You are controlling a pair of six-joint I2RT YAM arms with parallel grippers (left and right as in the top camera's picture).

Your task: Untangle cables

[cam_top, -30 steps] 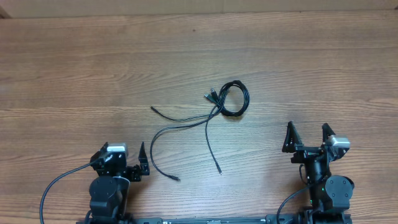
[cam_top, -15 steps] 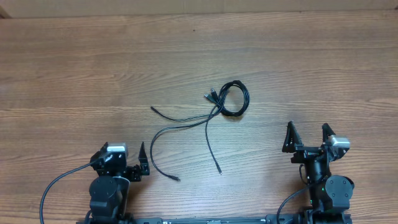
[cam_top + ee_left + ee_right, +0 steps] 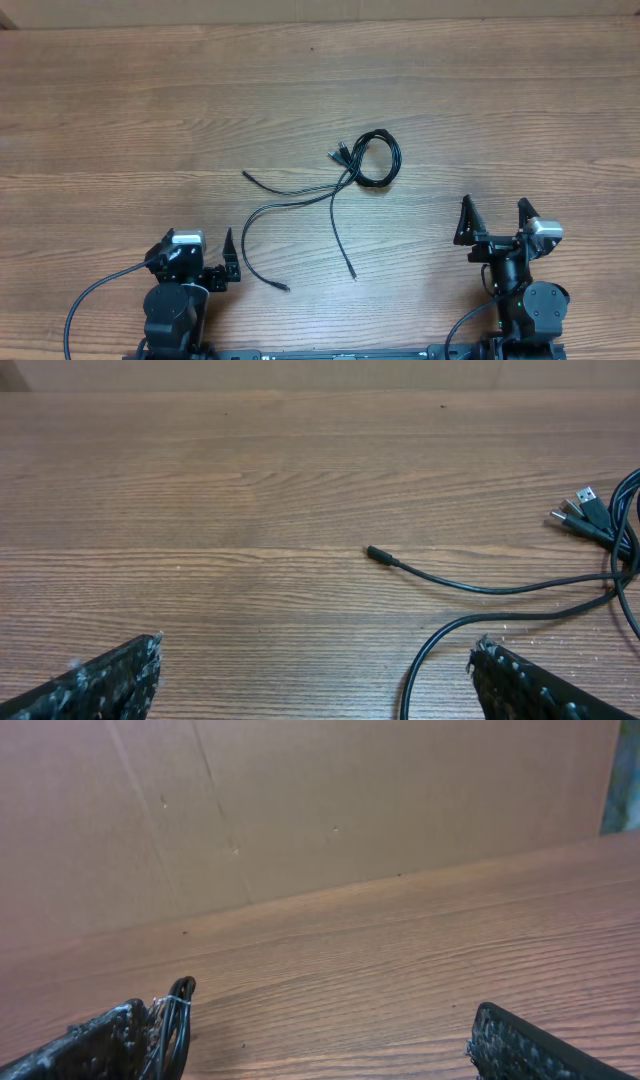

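Observation:
The cables [image 3: 345, 185] lie in the middle of the wooden table. They form a small coil [image 3: 377, 158] with plug ends [image 3: 340, 152] beside it, and several loose strands trail left and toward the front. My left gripper [image 3: 200, 245] stands open at the front left, short of the strands. In the left wrist view a strand [image 3: 420, 660] curves between its open fingers [image 3: 540, 685], close to the right one, untouched. One small plug [image 3: 378, 554] lies ahead. My right gripper [image 3: 493, 205] is open at the front right, apart from the coil. A black loop [image 3: 183, 990] peeks beside its left finger.
A brown cardboard wall [image 3: 300, 800] runs along the table's far edge [image 3: 320, 20]. The thick black cable [image 3: 90, 300] of the left arm loops at the front left. Both arm bases sit at the front edge.

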